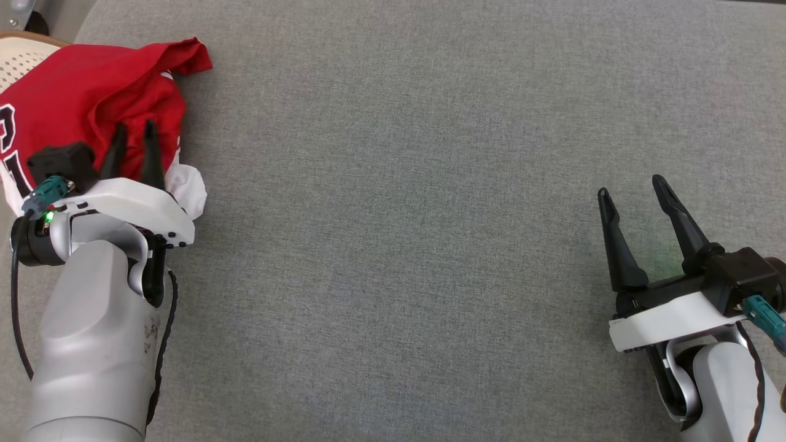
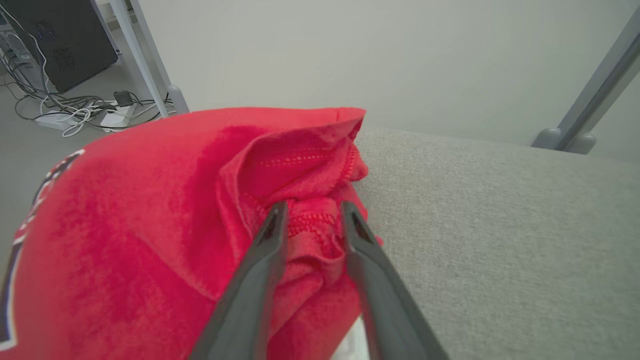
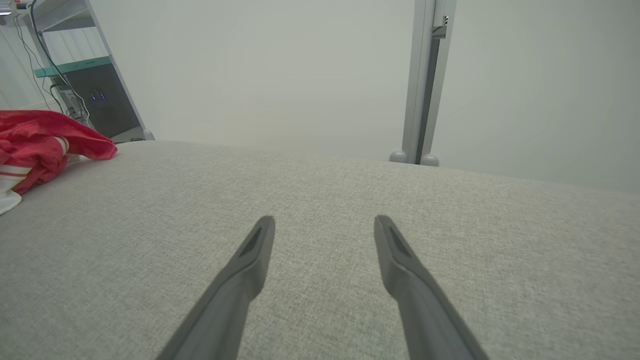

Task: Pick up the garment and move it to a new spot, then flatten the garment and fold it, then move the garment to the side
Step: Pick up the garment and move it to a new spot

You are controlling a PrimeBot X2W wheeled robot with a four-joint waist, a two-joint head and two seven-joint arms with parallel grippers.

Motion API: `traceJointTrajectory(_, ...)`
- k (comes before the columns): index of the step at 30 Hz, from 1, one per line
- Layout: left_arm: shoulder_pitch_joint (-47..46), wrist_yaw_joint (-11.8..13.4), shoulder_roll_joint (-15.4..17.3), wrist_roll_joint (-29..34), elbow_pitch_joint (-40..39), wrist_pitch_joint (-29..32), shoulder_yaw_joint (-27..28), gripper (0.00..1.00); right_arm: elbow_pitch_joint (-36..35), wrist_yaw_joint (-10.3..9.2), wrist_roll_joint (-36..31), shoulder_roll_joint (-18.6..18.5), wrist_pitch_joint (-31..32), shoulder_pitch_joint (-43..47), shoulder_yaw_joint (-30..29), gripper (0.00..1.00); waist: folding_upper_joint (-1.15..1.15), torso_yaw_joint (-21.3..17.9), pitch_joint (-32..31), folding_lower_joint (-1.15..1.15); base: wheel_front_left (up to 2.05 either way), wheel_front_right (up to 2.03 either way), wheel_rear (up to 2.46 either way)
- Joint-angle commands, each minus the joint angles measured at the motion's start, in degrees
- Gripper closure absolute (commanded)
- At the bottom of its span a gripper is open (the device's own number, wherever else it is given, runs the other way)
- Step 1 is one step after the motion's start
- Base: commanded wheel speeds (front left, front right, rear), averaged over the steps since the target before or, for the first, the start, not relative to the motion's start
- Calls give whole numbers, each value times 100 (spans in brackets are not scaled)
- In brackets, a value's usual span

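Observation:
The garment (image 1: 92,92) is a red shirt with dark lettering and white trim, bunched at the far left of the grey cushioned surface (image 1: 399,215). My left gripper (image 1: 134,126) reaches into its right side. In the left wrist view the left gripper (image 2: 312,207) straddles a stitched fold of the garment (image 2: 125,225), jaws still apart and narrower than the right one's. My right gripper (image 1: 631,184) stands open at the lower right, well away from the shirt. The right wrist view shows that right gripper (image 3: 325,220) holding nothing, with the garment (image 3: 45,135) at the far left.
A pale perforated basket with a tan rim (image 1: 18,58) lies under the shirt's left edge. Beyond the surface's far edge stand a metal post (image 3: 425,80), a dark computer case (image 2: 60,40) and floor cables (image 2: 75,107).

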Motion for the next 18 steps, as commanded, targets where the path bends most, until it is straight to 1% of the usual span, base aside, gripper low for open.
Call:
traceJointTrajectory(1,-127,52,41,88,73,-2,-27,100,32,0,38,-11,-52,-17,-31,0,0,31,-19,0,0,0,0)
traceJointTrajectory(4,-170,48,83,232,118,-2,-112,100,75,0,69,10,-66,-21,-30,0,0,64,-74,0,0,0,0)
traceJointTrajectory(7,-92,69,142,338,-168,-2,-121,100,126,0,98,30,-113,-35,-21,0,0,91,-171,0,0,0,0)
traceJointTrajectory(12,162,92,159,399,-993,-2,-16,100,208,0,145,82,-172,61,-81,0,0,102,-370,0,0,0,0)
traceJointTrajectory(13,217,76,161,410,-1169,-2,7,100,224,0,140,93,-175,75,-94,0,0,101,-420,0,0,0,0)
traceJointTrajectory(14,217,76,161,410,-1169,-2,7,100,224,0,140,93,-175,75,-94,0,0,101,-420,0,0,0,0)
traceJointTrajectory(18,453,28,145,433,-1937,-3,67,100,278,0,170,160,-232,151,-143,0,0,91,-646,0,0,0,0)
